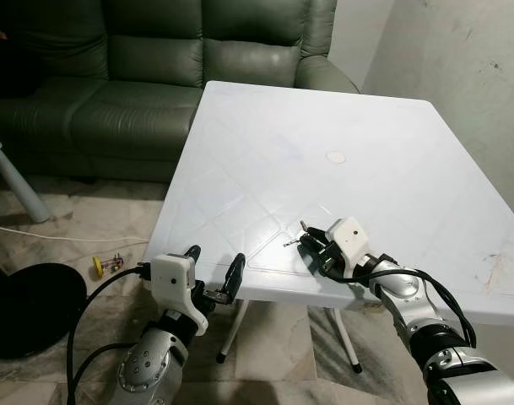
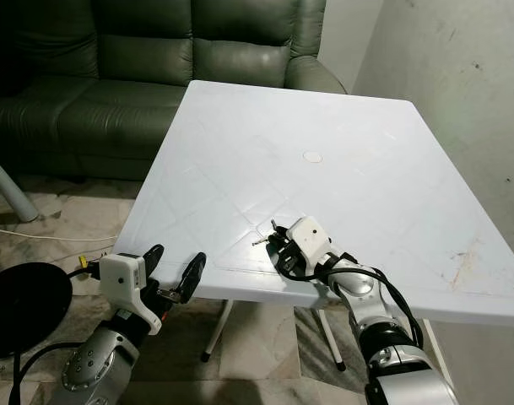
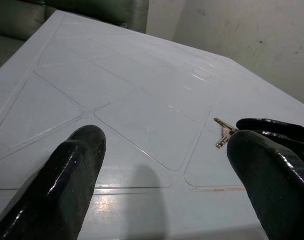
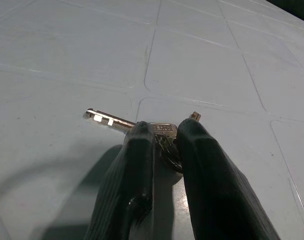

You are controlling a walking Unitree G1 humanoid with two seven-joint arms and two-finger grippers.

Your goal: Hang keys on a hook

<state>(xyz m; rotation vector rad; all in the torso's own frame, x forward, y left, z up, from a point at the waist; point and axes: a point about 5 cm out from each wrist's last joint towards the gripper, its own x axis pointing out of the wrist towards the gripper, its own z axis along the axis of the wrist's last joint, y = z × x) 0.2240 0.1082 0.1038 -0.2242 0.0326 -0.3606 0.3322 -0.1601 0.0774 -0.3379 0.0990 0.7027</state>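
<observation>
A small bunch of silver keys (image 4: 159, 131) lies on the white plastic table (image 1: 324, 110) near its front edge. My right gripper (image 1: 311, 242) rests low on the table with its black fingers (image 4: 137, 165) shut on the keys; one key blade (image 1: 291, 243) sticks out toward the left. My left gripper (image 1: 214, 268) hovers open just off the table's front left edge, nothing between its fingers (image 3: 67, 175). From the left wrist the keys (image 3: 223, 135) show beside the right gripper's fingertips.
A dark green leather sofa (image 1: 155, 76) stands behind the table. A wall (image 1: 476, 76) runs along the right. On the tiled floor at left lie a black round base (image 1: 29, 308), a white cable and a small yellow object (image 1: 98, 267).
</observation>
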